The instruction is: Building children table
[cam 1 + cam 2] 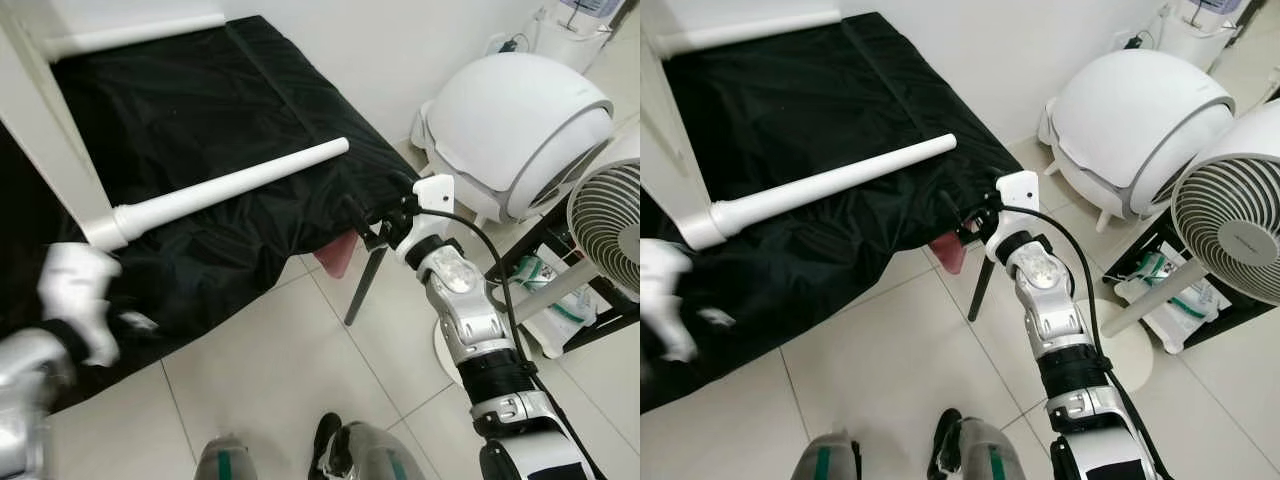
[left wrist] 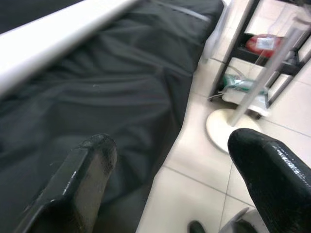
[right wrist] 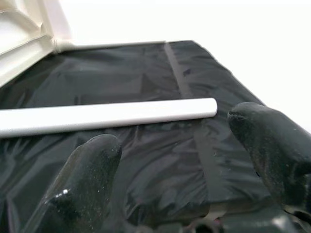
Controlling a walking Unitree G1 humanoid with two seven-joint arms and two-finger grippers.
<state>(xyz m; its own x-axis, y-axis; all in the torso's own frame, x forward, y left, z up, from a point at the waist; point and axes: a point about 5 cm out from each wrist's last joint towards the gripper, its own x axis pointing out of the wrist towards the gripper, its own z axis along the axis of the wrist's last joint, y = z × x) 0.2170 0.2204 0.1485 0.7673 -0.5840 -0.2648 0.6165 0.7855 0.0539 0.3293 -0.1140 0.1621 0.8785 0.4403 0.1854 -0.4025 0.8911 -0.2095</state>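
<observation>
Black fingers of the right gripper [image 3: 175, 160] are spread apart, empty, at the edge of the black cloth [image 1: 200, 120]. Just beyond them a white table leg [image 1: 230, 187] juts from the white table frame [image 1: 45, 130], above the cloth. The left gripper [image 2: 175, 184], also parted, hovers near the leg's base.

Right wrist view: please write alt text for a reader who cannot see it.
The right gripper, fingers open, points at a white table leg that lies across a black cloth. The leg joins a white table frame at the far side.
</observation>
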